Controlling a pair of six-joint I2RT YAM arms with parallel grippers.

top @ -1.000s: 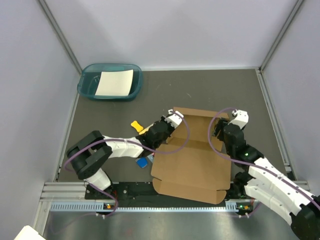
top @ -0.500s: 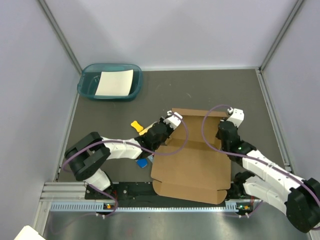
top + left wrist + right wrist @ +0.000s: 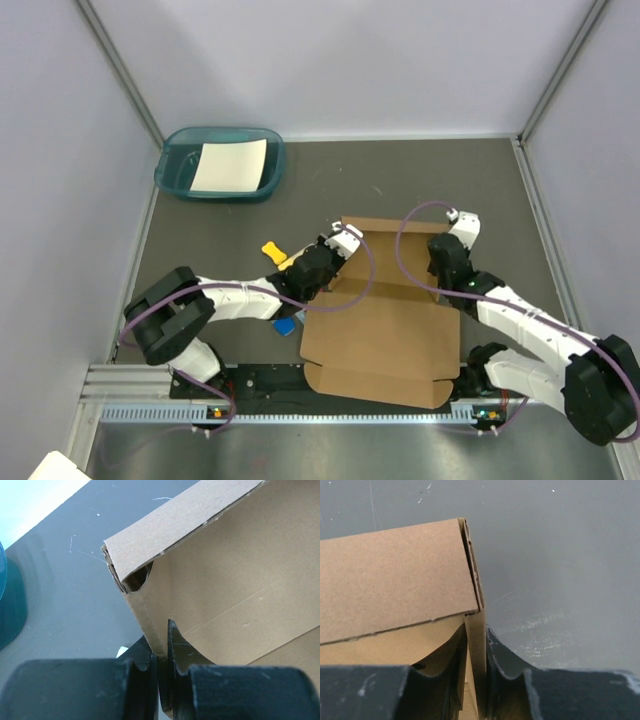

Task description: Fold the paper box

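Observation:
The paper box (image 3: 385, 315) is a brown cardboard sheet with creases and flaps, lying in front of both arms with its far edge folded up. My left gripper (image 3: 338, 243) is shut on the box's left side wall (image 3: 150, 610), seen edge-on between the black fingers (image 3: 176, 640) in the left wrist view. At the far right corner, my right gripper (image 3: 448, 240) is shut on the box's right side wall (image 3: 476, 645), which stands upright between its fingers (image 3: 495, 647) under the folded back panel (image 3: 395, 580).
A teal tray (image 3: 172, 172) holding a white sheet (image 3: 230, 165) stands at the back left. A yellow piece (image 3: 273, 251) and a blue piece (image 3: 285, 326) lie left of the box, near the left arm. Grey walls enclose the table.
My right gripper has moved down at the box's far right corner and closed on its side wall. The left gripper has kept its hold, shifting only slightly.

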